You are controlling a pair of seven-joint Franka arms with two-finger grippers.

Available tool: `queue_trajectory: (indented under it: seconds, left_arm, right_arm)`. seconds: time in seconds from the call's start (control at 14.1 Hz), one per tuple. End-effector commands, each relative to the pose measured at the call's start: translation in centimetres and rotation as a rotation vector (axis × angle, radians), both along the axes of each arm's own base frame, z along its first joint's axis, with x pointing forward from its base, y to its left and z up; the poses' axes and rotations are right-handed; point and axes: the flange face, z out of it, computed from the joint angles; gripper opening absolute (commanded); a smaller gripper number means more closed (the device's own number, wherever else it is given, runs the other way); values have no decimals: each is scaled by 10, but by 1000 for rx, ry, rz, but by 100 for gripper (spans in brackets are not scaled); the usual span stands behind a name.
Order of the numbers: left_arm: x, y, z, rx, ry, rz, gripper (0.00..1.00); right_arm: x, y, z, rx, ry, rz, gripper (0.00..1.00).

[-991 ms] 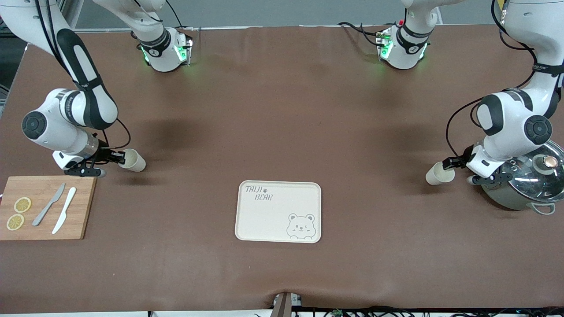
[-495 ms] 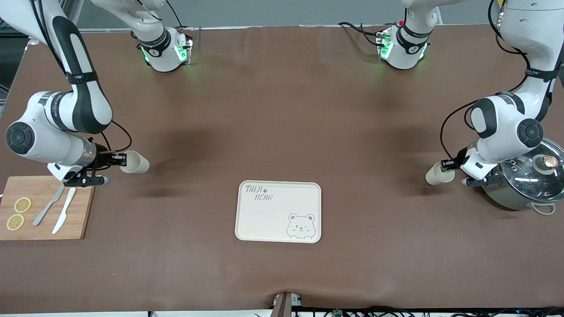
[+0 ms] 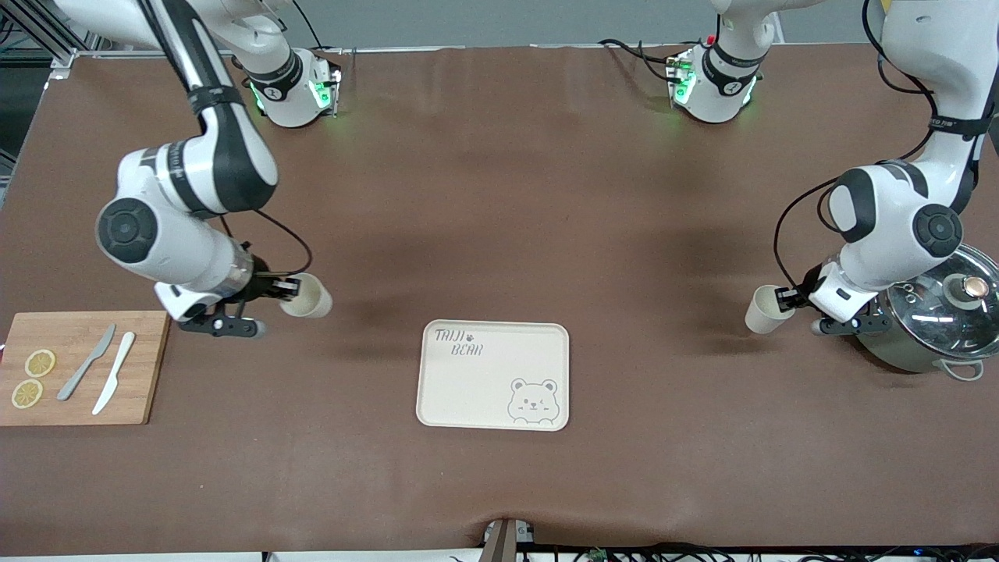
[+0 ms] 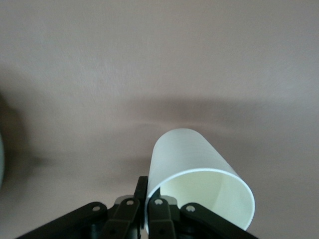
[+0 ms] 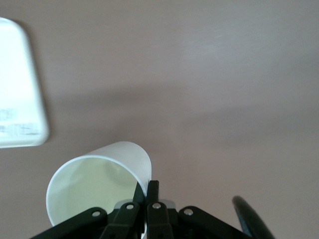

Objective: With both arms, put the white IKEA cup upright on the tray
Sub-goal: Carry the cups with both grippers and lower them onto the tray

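The cream tray [image 3: 493,375] with the bear face lies mid-table, nearer to the front camera. My right gripper [image 3: 290,290] is shut on the rim of a white cup [image 3: 307,297], which it holds on its side over the table between the cutting board and the tray. In the right wrist view the fingers [image 5: 154,191] pinch the cup's wall [image 5: 107,167], and the tray's corner [image 5: 17,89] shows. My left gripper [image 3: 787,299] is shut on the rim of a second white cup [image 3: 762,311], tilted, beside the pot. The left wrist view shows that cup [image 4: 187,154] pinched at its rim by the gripper [image 4: 148,199].
A wooden cutting board [image 3: 148,367] with two knives and two lemon slices lies at the right arm's end. A steel pot with a glass lid [image 3: 940,312] stands at the left arm's end, close under the left wrist. Brown table surface lies round the tray.
My right arm has carried its cup away from the cutting board toward the tray. My left gripper has shifted a little and its cup now stands more upright.
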Motion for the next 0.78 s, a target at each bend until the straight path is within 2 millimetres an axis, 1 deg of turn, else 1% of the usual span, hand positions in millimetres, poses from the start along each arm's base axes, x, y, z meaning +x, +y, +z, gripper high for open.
queue_trajectory:
  seconds: [0.0, 0.07, 0.14, 0.21, 0.28, 0.35, 0.42, 0.5, 0.57, 0.64, 0.71]
  left_arm:
    - [14, -18, 33, -24, 2, 30, 0]
    - [21, -28, 42, -32, 14, 53, 0]
    - [29, -42, 54, -41, 26, 71, 0]
    - [37, -52, 61, -51, 46, 95, 0]
    - [44, -69, 69, -62, 56, 117, 0]
    - [51, -89, 76, -70, 66, 150, 0]
    - [58, -110, 78, -76, 74, 207, 0]
    - [64, -138, 77, -81, 81, 238, 0]
    - [71, -163, 76, -87, 81, 269, 0]
    - [77, -188, 76, -96, 78, 307, 0]
    - [86, -206, 76, -105, 73, 346, 0]
  right_arm:
    - [14, 63, -9, 36, 31, -111, 0]
    - [14, 93, -13, 33, 33, -136, 0]
    - [12, 125, -22, 24, 39, -172, 0]
    - [12, 147, -30, 17, 43, -216, 0]
    - [12, 162, -42, 5, 52, -246, 0]
    - [12, 180, -51, 2, 51, -258, 0]
    - [11, 203, -61, -5, 49, -262, 0]
    - [13, 218, -67, -1, 40, -282, 0]
    - [18, 222, -76, 8, 27, -308, 0]
    - [19, 228, -82, 21, 6, -308, 0]
    - [20, 232, -88, 30, -15, -304, 0]
